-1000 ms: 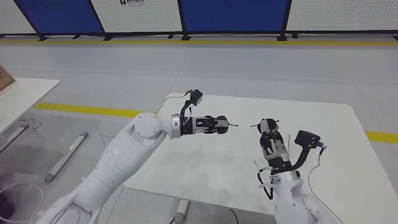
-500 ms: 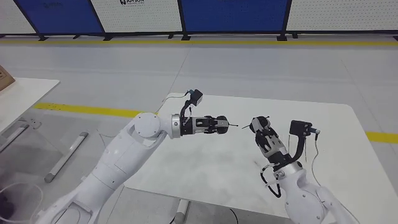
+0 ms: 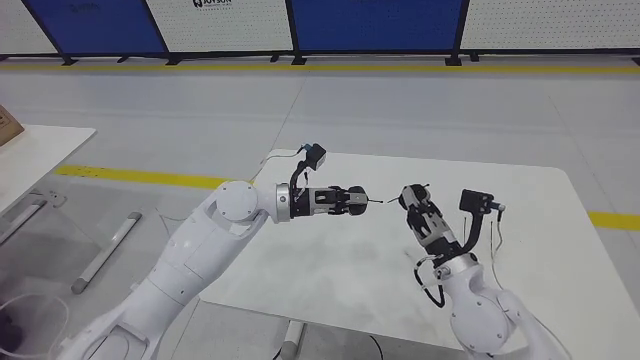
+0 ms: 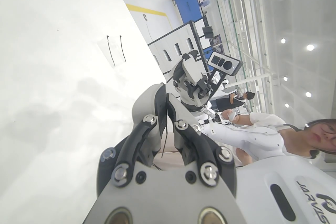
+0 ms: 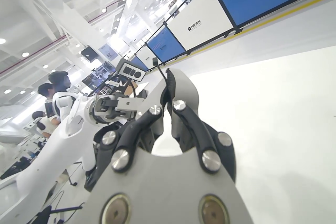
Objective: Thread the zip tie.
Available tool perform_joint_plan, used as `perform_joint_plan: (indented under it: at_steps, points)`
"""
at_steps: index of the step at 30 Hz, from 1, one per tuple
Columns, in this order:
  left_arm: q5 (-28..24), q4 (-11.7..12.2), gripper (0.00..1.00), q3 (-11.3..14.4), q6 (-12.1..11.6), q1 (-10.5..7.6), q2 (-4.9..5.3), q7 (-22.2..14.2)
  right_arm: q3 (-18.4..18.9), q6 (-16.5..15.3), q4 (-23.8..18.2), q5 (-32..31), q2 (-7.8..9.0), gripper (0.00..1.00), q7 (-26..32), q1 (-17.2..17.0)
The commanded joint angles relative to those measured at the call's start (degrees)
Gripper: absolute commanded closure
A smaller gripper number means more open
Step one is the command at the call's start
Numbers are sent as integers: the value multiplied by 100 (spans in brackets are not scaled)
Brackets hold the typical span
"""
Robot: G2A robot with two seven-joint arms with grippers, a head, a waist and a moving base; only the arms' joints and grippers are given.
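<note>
top view: the left gripper [image 3: 362, 201] and right gripper [image 3: 404, 198] face each other over the table [image 3: 330, 270], near but apart.
left wrist: its fingers [image 4: 150, 104] pinch the tie [image 4: 164, 139].
right wrist: its fingers [image 5: 183, 88] pinch just below the head [image 5: 155, 61]. we judge the tip should line up with the head's slot first, then creep in.

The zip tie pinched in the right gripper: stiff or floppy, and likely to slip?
Probably springy, not limp: the zip tie juts past the right gripper nearly straight, unsupported. Likely light: a thin strap. It might pivot or slip, since only a narrow strip sits between the shut jaws.
</note>
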Motion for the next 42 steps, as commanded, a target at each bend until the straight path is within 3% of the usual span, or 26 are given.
perform_joint_plan:
  at_steps: [1,10,42]
  points:
    - [0,0,100,0,0,0,0,0,-6,-17,17,20,-17,100,-2,12]
    - [0,0,100,0,0,0,0,0,6,-36,20,29,-21,100,-11,-7]
    - [0,0,100,0,0,0,0,0,87,-138,158,-78,-283,100,183,-116]
